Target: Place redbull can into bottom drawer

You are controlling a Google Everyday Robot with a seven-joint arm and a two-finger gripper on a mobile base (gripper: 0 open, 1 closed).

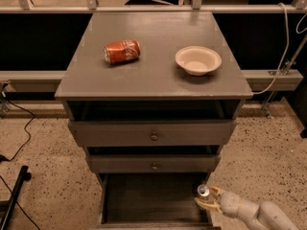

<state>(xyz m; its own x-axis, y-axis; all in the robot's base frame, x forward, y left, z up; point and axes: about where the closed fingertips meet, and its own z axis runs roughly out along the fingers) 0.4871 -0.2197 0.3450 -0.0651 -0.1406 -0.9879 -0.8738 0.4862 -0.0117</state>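
Note:
The redbull can [203, 191], a slim silver can with a pull-tab top, stands upright at the right edge of the bottom drawer [148, 202]. That drawer is pulled out, with a dark bare inside. My gripper [208, 200] reaches in from the lower right and is opening around the can, one finger on each side, over the drawer's right wall.
A grey cabinet top [153, 66] carries an orange-red soda can [122, 51] lying on its side and a white bowl [198, 60]. Two shallower drawers with round knobs [153, 136] are partly open above. Cables lie on the speckled floor at left.

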